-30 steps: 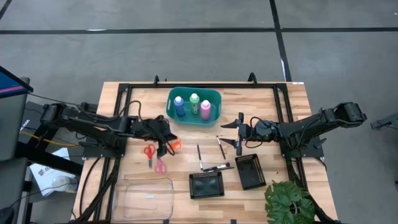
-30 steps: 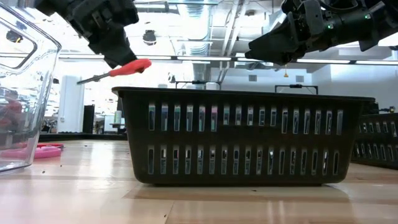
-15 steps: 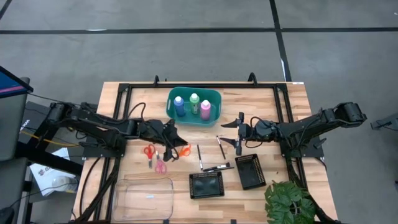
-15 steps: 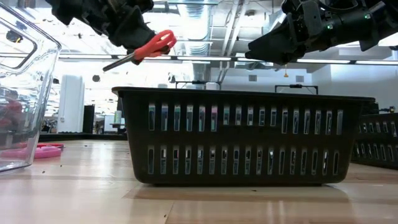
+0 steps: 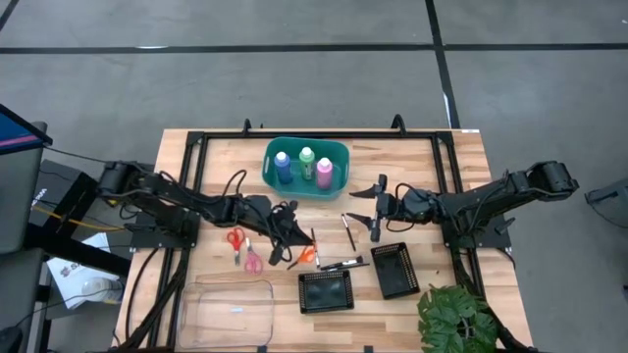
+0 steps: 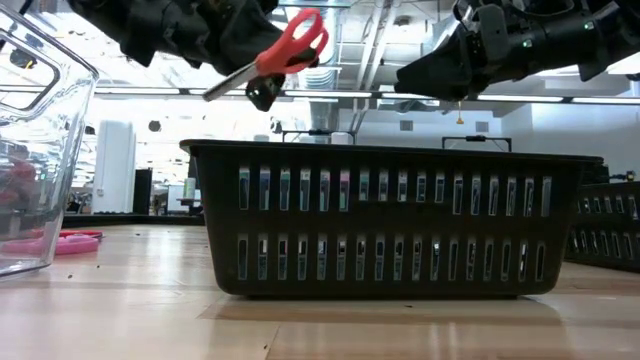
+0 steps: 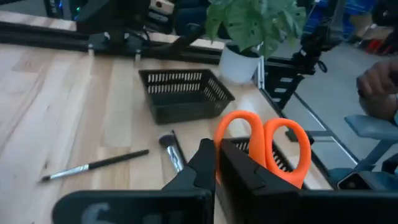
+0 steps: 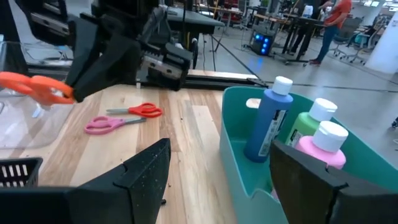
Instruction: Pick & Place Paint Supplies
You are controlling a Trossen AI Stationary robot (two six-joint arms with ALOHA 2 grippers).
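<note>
Orange scissors (image 5: 305, 254) hang clear of the table at lower centre of the high view, pinched shut in the left gripper (image 5: 290, 245). Handles stick out past the fingers; blades appear to point back under the wrist, as the low view suggests.

Step in hand, as I judge it: carry this pair to a black mesh tray (image 5: 325, 291), which sits just below and right of the scissors in the high view. To do it well: keep the clamp firm, travel high enough to clear the tray's wall, centre over the opening before lowering, and let go only once the blades are inside the rim. Two thin brushes (image 5: 341, 265) lie on the wood between gripper and tray; pass above them, not through.

Look of the thing: small, two round bright orange loops, glossy plastic, short grey blades.

Red scissors (image 5: 235, 241) and pink scissors (image 5: 252, 261) lie flat, left of centre, not yet picked.

Right gripper (image 5: 377, 207) hovers right of centre with its fingers spread wide, empty, beside the teal basket (image 5: 271, 155). In it stand a blue bottle (image 5: 283, 167), a green bottle (image 5: 306, 162) and a pink bottle (image 5: 324, 173).
</note>
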